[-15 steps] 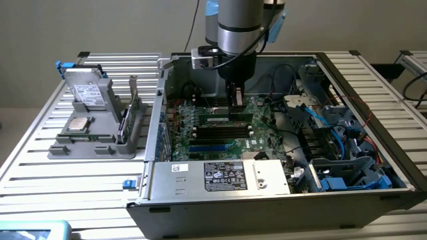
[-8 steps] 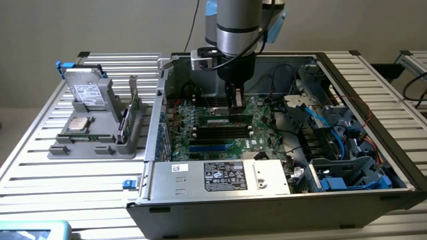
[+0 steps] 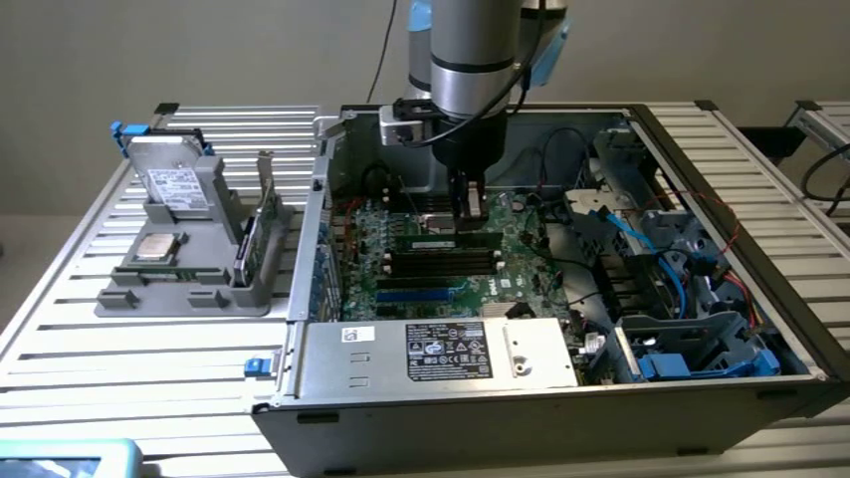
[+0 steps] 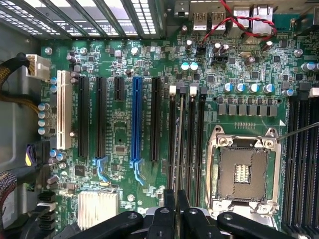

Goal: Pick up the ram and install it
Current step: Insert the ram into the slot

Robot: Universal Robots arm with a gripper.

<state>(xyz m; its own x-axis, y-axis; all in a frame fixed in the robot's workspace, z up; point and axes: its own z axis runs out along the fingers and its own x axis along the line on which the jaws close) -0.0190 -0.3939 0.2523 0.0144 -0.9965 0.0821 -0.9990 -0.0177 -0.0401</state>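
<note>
The ram [image 3: 449, 243] is a thin green stick with a pale label, standing on edge along a black memory slot of the motherboard [image 3: 519, 274] inside the open computer case. In the wrist view the ram [image 4: 180, 144] shows edge-on as a pale line in the second of several parallel black slots [image 4: 192, 139]. My gripper [image 3: 468, 225] reaches straight down onto the stick's top edge. Its black fingers [image 4: 169, 206] stand close together, shut on the ram, with the gripper [image 4: 176, 201] pinching the near end of the stick.
The empty CPU socket [image 4: 243, 172] lies beside the slots, and a blue slot [image 4: 135, 124] on the other side. A silver power supply [image 3: 445, 351] fills the case front; blue cables and drive cages [image 3: 664, 289] crowd the exterior view's right. A grey holder [image 3: 186, 264] with parts stands outside on the exterior view's left.
</note>
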